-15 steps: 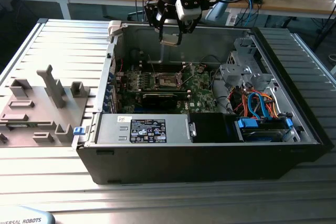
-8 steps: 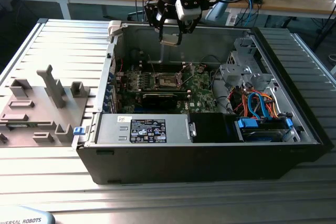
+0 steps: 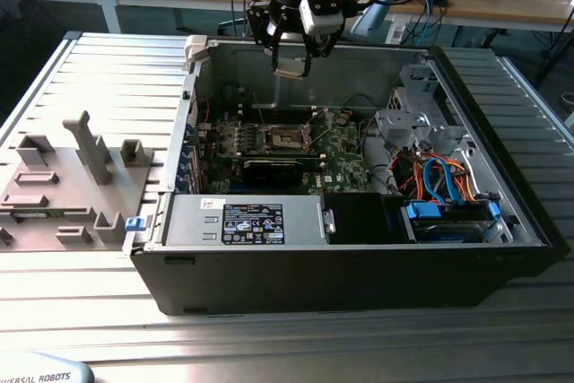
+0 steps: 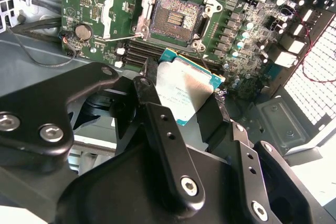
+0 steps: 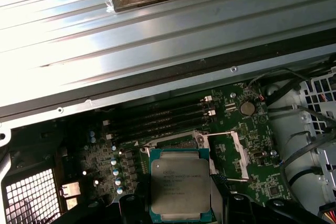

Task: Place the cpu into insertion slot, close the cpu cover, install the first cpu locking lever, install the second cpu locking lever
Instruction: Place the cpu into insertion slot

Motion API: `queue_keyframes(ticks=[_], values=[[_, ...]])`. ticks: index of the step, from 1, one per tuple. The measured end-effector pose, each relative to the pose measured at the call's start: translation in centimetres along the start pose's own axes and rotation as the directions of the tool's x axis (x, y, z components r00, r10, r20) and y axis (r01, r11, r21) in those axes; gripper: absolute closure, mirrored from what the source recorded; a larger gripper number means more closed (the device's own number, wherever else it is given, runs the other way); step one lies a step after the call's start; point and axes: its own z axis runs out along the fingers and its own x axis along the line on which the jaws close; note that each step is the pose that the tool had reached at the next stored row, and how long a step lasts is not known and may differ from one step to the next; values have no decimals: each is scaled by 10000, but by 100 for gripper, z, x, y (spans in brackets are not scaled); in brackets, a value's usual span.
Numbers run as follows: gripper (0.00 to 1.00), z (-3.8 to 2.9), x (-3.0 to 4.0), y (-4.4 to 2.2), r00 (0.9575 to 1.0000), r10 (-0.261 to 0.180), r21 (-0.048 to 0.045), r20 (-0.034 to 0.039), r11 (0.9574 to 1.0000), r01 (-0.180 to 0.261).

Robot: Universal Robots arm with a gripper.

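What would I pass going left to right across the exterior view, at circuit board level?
Grey fixture tray → insertion slot → metal drive cage. The hand gripping the cpu hangs in line with the slot, so it's left out.

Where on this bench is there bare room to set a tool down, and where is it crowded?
Free: the ribbed table along the computer case's near side. Crowded: the grey fixture at the exterior view's left, and cables inside the case.
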Motion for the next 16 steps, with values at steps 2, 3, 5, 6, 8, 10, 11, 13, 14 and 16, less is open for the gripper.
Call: queue_keyframes(ticks=[2,3,5,6,8,10,11,13,14,16], values=[[46,0,0,0,10000,8,0,1,10000,-8],[46,0,0,0,10000,12,0,1,10000,-12],[46,0,0,0,10000,39,-1,4,10000,-39],[46,0,0,0,10000,43,-1,4,10000,-43],[46,0,0,0,10000,53,-1,5,10000,-53],[46,0,0,0,10000,72,-1,6,10000,-72],[46,0,0,0,10000,92,-2,8,10000,-92],[46,0,0,0,9999,100,-1,9,9999,-100],[46,0,0,0,9999,115,-2,10,9999,-115],[46,0,0,0,9999,144,-3,12,9999,-144]])
